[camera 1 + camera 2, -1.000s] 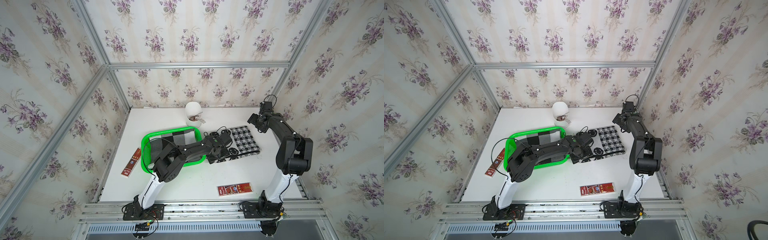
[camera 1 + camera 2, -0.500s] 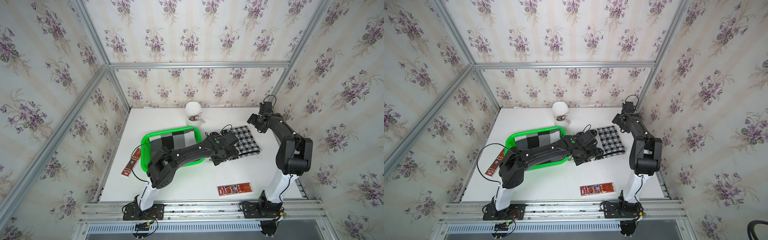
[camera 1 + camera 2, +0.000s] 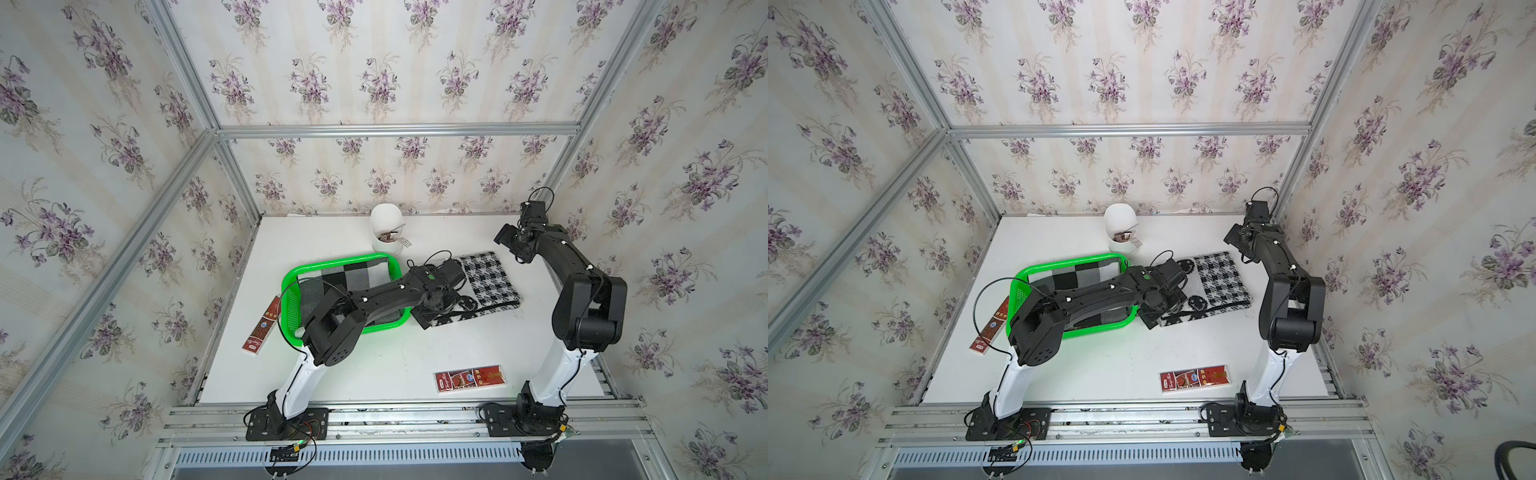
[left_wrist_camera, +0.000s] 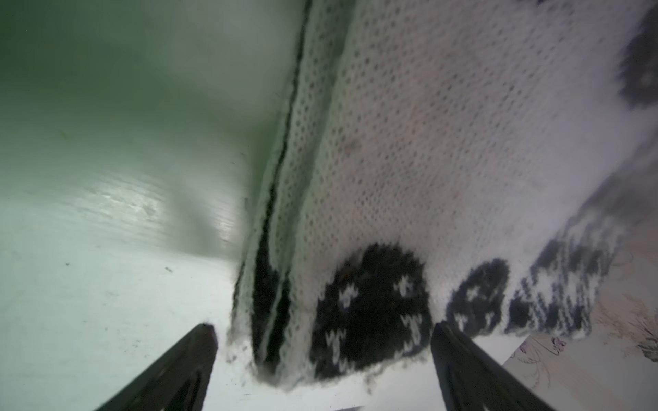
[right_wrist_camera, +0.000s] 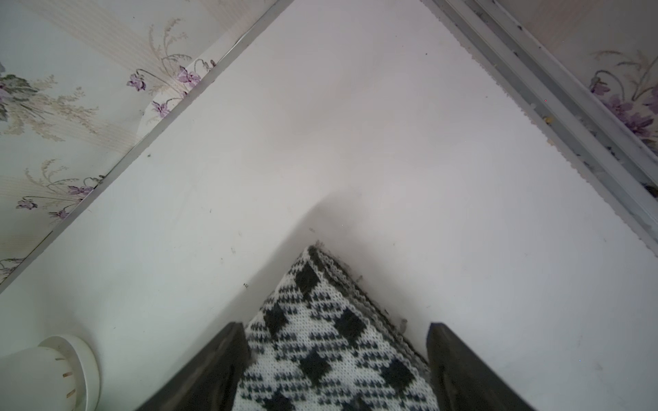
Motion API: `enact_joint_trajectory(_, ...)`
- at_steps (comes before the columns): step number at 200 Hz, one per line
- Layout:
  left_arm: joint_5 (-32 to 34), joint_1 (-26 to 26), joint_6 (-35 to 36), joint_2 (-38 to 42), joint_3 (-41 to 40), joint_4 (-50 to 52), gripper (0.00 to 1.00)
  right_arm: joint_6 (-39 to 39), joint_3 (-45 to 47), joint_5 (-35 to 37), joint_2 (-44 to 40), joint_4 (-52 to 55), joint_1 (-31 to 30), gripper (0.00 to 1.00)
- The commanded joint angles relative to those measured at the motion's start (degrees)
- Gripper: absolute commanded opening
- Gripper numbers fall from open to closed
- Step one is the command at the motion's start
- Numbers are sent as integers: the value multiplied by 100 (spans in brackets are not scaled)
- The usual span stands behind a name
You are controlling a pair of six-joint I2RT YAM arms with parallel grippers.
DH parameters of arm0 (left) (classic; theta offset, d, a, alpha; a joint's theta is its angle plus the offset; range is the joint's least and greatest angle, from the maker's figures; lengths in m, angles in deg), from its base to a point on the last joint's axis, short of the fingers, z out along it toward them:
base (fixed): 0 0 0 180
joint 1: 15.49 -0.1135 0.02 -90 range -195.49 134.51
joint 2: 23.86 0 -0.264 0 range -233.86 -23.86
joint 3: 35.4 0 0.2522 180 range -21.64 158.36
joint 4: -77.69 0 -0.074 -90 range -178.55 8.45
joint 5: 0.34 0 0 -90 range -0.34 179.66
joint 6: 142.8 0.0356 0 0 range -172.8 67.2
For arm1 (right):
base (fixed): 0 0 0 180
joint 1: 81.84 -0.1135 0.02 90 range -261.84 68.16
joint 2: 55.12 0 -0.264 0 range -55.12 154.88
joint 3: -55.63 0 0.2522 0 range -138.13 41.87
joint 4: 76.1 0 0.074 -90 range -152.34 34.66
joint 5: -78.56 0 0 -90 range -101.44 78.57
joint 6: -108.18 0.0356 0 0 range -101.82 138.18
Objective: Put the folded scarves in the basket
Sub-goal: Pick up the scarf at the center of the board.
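The folded scarf [image 3: 488,280], a black-and-white knit, lies flat on the white table just right of the green basket [image 3: 285,299]. A grey-and-black checked cloth [image 3: 345,278] lies in the basket. My left gripper [image 3: 430,316] is low at the scarf's near left corner. In the left wrist view the left gripper [image 4: 324,341] stands open, with the scarf [image 4: 427,160] corner between its fingers [image 4: 178,373]. My right gripper [image 3: 511,251] hovers at the far right corner. In the right wrist view the right gripper [image 5: 336,341] is open over the scarf [image 5: 320,356] corner.
A white cup [image 3: 386,230] holding a fork stands behind the basket and shows in the right wrist view as the cup [image 5: 46,373]. One red packet [image 3: 262,328] lies left of the basket, another red packet [image 3: 469,378] near the front edge. Walls close in behind and at the right.
The left arm has shifted a little while its gripper settled at the scarf's near left corner with jaws slightly wider. Right arm and scarf have not moved.
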Motion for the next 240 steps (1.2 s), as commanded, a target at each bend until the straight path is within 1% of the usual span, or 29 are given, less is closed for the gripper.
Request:
enact_joint_trajectory(1, -66, 34, -259, -39, -81, 95, 99, -24, -49, 29, -6, -11, -1, 85)
enact_joint_trajectory(20, -118, 0, -353, -130, -251, -287, 99, -16, -57, 12, -17, -23, -1, 85)
enact_joint_trajectory(43, -127, 8, -255, -495, 226, -36, 99, 14, -32, 2, -4, -29, -1, 85)
enact_joint_trajectory(49, -127, 16, -256, -566, 278, 16, 100, 13, -24, 18, -12, -21, -1, 85)
enact_joint_trajectory(52, -132, 23, -267, -595, 273, 12, 99, 16, -23, 19, -25, -27, -1, 85)
enact_joint_trajectory(67, -150, 18, -352, -653, 140, -128, 86, 11, 1, 28, -56, -46, -1, 85)
enact_joint_trajectory(75, -68, 8, -340, -658, 69, -203, 75, 12, 11, 24, -65, -57, -1, 85)
enact_joint_trajectory(77, -38, 4, -337, -654, 59, -208, 70, 12, 14, 23, -65, -58, -1, 85)
enact_joint_trajectory(83, 46, -4, -327, -635, 28, -206, 61, 18, 21, 36, -72, -71, -1, 85)
enact_joint_trajectory(96, 94, -26, -298, -572, -62, -270, 44, 11, 30, 53, -52, -84, -1, 85)
enact_joint_trajectory(115, 219, -47, -18, -413, -61, -286, 28, -13, 6, 45, 19, -106, 15, 84)
enact_joint_trajectory(132, 419, -77, 490, -238, 75, -199, 19, -119, -84, -135, 162, -108, 33, 84)
enact_joint_trajectory(146, 593, -134, 863, -117, 196, -158, 16, -150, -215, -259, 339, 56, 25, 84)
enact_joint_trajectory(150, 609, -160, 985, -115, 275, -108, 14, -149, -203, -276, 353, 70, 25, 87)
enact_joint_trajectory(159, 632, -246, 1247, -156, 512, 121, 11, -128, -66, -317, 317, 31, 15, 98)
enact_joint_trajectory(168, 623, -334, 1476, -226, 754, 282, 10, -79, 151, -336, 226, -70, 16, 100)
enact_joint_trajectory(180, 459, -483, 1710, -339, 945, 339, 8, -8, 500, -334, 15, -244, -1, 100)
enact_joint_trajectory(197, 228, -680, 1774, -446, 988, 383, 5, 16, 989, -289, -308, -502, -45, 99)
enact_joint_trajectory(218, 72, -808, 1785, -416, 769, 230, 5, 32, 1422, -257, -435, -741, -45, 93)
enact_joint_trajectory(226, 49, -826, 1783, -395, 700, 164, 5, 3, 1469, -258, -377, -835, -34, 91)
enact_joint_trajectory(240, 32, -828, 1821, -399, 694, 137, 5, -90, 1443, -477, -206, -1081, -20, 85)
